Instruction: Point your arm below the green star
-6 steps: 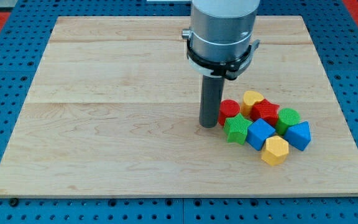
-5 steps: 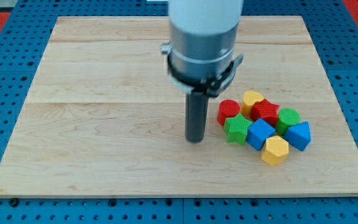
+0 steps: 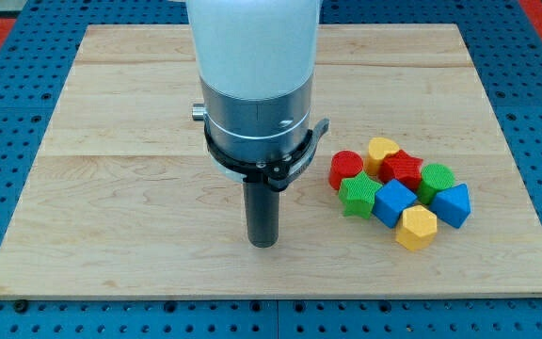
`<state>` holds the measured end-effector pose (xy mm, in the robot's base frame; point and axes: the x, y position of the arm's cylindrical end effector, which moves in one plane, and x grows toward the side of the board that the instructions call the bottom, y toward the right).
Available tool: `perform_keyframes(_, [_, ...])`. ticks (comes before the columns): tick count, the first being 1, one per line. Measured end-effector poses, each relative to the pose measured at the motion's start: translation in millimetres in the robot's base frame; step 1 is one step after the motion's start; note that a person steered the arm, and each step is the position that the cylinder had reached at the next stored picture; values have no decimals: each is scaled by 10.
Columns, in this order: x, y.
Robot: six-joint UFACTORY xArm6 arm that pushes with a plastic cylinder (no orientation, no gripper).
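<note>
The green star lies on the wooden board at the left front of a tight cluster of blocks on the view's right. My tip rests on the board to the left of and below the green star, about a hundred pixels away, touching no block. Around the star are a red cylinder, a blue cube, a yellow block, a red star-like block, a green cylinder, a blue block and a yellow hexagonal block.
The board sits on a blue perforated table. The arm's wide grey body hides the board's middle top.
My tip has moved toward the view's left and bottom, away from the red cylinder and green star. The blocks have not moved.
</note>
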<state>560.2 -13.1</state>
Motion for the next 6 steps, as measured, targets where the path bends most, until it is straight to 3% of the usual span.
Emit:
perform_keyframes(2, [23, -124])
perform_keyframes(4, [-22, 808])
perform_keyframes(6, [-132, 1104])
